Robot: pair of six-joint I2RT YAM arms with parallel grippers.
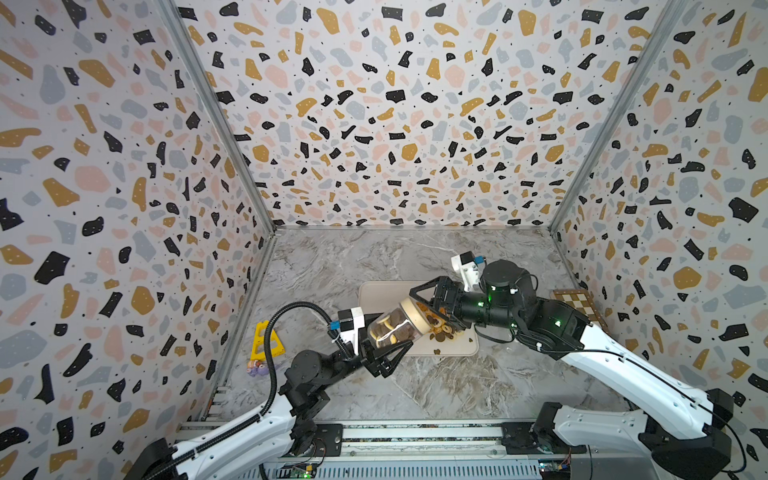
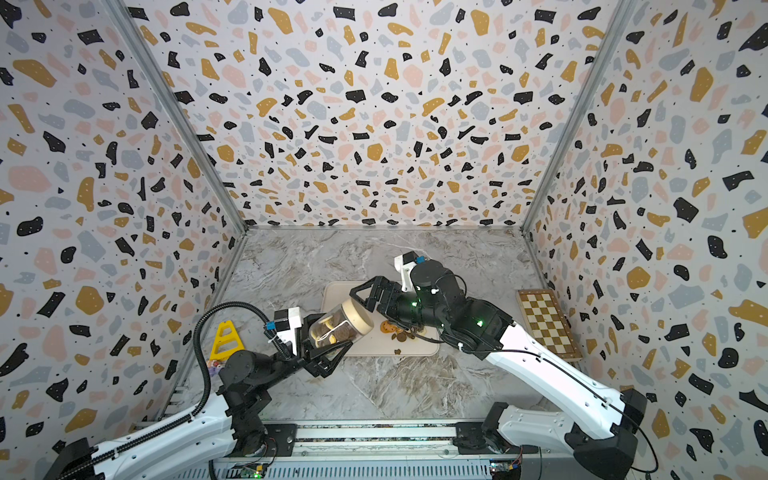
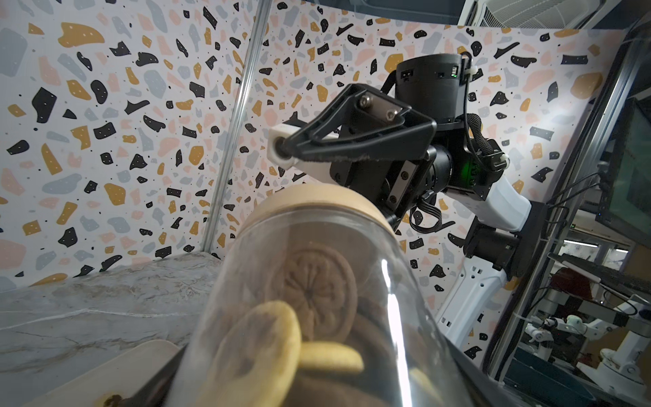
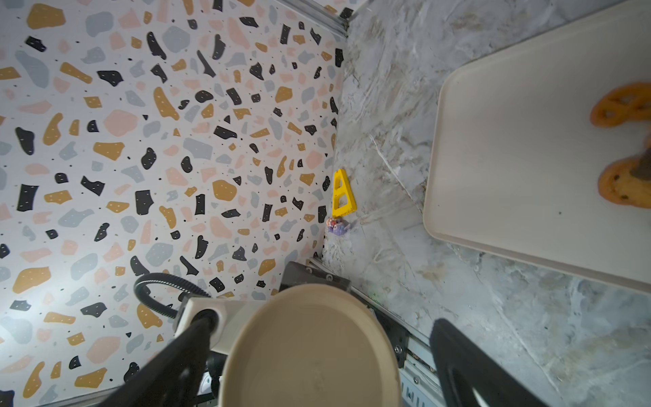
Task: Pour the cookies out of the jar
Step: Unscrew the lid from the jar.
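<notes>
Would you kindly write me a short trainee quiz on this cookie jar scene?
1. True or false: the jar held by the left gripper stands upright.
2. The jaws of the right gripper are: A) open, either side of the lid; B) shut on a cookie; C) out of view.
3. Fill in: loose cookies lie on the beige ____.
Key: 1 false, it is tilted; 2 A; 3 tray.
</notes>
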